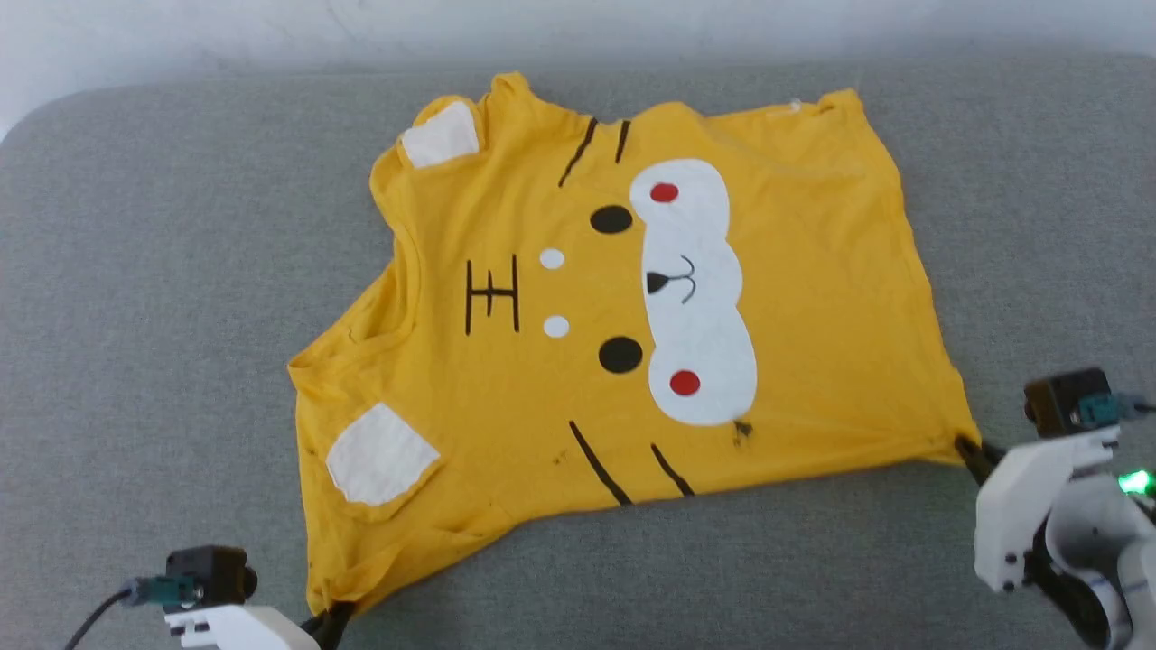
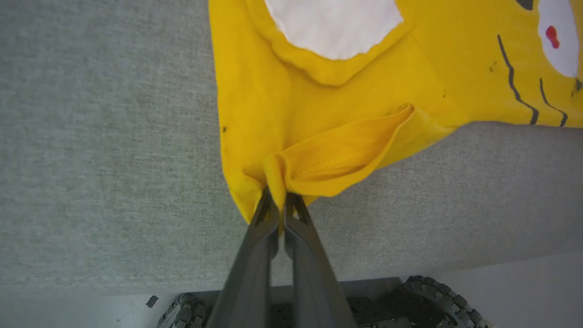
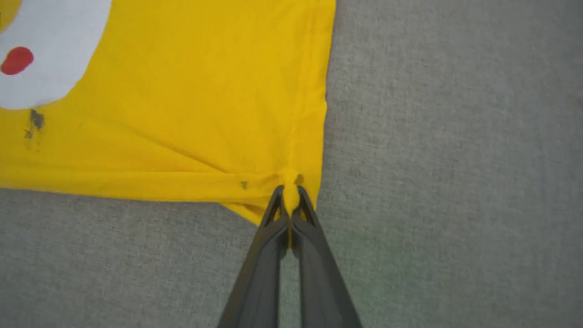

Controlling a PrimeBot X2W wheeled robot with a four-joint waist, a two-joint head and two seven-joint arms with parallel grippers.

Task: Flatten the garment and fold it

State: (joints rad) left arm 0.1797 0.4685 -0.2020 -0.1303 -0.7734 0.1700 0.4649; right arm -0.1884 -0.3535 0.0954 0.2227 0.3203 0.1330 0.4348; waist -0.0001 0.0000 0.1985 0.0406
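Observation:
The garment [image 1: 542,298], a mustard-yellow T-shirt with a cartoon face print, lies spread face-up on the grey surface, neck to the left and hem to the right. My left gripper [image 1: 327,617] is shut on its near-left sleeve corner, and the pinched fold [image 2: 275,182] bunches between the fingers. My right gripper [image 1: 968,449] is shut on the near-right hem corner [image 3: 290,182], with creases radiating from the pinch. The near edge curves inward between the two grips.
The grey padded surface [image 1: 144,298] runs wide to the left and right of the shirt, with a pale wall behind it. In the left wrist view its near edge gives way to a pale floor and a knobbly black wheel [image 2: 437,296].

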